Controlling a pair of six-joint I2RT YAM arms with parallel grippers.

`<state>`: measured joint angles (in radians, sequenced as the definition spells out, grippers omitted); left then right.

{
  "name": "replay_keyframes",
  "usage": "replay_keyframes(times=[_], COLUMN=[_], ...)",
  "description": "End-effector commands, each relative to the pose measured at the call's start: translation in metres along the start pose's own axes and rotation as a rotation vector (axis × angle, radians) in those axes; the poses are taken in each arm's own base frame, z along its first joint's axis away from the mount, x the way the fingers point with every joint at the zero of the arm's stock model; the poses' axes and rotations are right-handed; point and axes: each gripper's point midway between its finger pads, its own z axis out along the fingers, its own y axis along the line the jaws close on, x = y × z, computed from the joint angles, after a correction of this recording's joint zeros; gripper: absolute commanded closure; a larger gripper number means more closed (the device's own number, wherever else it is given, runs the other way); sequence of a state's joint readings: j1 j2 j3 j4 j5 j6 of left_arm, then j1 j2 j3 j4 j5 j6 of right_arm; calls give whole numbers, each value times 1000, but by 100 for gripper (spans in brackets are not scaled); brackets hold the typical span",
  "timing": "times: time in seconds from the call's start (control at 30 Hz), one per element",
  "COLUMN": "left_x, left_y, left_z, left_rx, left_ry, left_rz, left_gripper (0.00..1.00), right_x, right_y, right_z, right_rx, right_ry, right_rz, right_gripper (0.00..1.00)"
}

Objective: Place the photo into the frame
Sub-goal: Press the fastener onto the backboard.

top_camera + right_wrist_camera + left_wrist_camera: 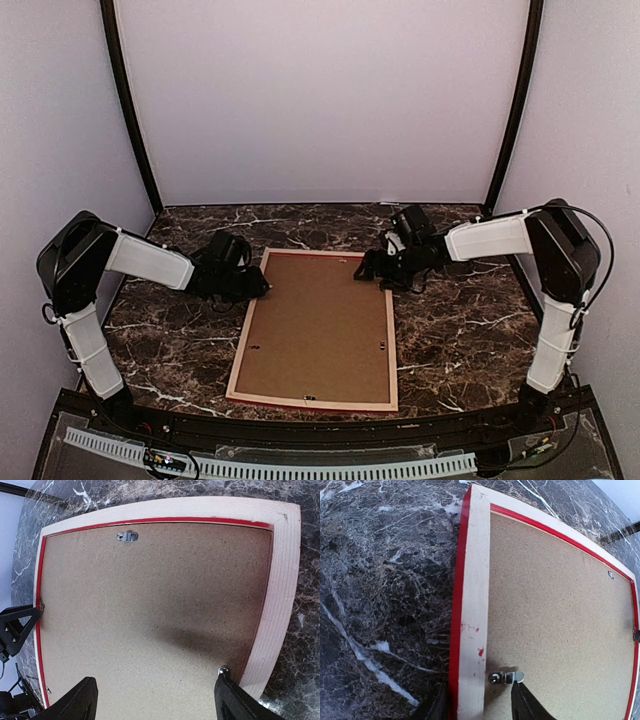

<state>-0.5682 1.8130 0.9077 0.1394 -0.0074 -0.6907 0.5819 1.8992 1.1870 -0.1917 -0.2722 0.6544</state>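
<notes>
Face-down, the frame (318, 330) lies with left jaws open astride one rail, right jaws open over a corner.

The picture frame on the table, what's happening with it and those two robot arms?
The frame lies face down on the dark marble table, brown backing board up. The left pincer straddles its left rail by a metal clip, fingers apart. The right pincer hangs wide open over the far right corner, one finger beside a second clip. Neither is holding anything, and no photo is in view.
</notes>
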Motion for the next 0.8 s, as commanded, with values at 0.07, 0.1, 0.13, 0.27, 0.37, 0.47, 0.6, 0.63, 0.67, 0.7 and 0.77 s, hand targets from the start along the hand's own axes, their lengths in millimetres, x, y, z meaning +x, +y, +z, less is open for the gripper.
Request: replay_keyframes(times=[0.07,0.1,0.13,0.27,0.37,0.47,0.6,0.63,0.67,0.7,0.77], left_x=[57,57,57,53,48,42,31,31,27,28,25], left_y=[35,35,34,30,27,19,9,7,5,3,0], left_z=[-2,-2,-3,-6,-8,-13,-21,-22,-23,-24,-26], left_rx=[-112,-112,-110,-99,-89,-63,-37,-30,-23,-12,9], left_ry=[176,175,174,163,150,138,129,138,135,145,147], left_rz=[-14,-15,-15,-6,-2,5,35,43,45,54,59], left_gripper=[54,54,54,53,50,46,40,37,36,34,31], right_x=[21,19,17,3,-7,-12,-5,-2,1,4,11], right_y=[0,0,0,14,27,27,2,-2,-5,-8,-14], right_z=[-1,-2,-4,-18,-35,-55,-66,-64,-63,-61,-57], right_rx=[-28,-27,-28,-56,-71,-37,96,105,111,116,129], right_ry=[48,44,38,-15,-55,-96,-104,-95,-89,-80,-64], right_rz=[63,64,61,11,-49,-89,-115,-114,-113,-110,-105], right_gripper=[19,19,19,19,19,18,18,18,19,19,20])
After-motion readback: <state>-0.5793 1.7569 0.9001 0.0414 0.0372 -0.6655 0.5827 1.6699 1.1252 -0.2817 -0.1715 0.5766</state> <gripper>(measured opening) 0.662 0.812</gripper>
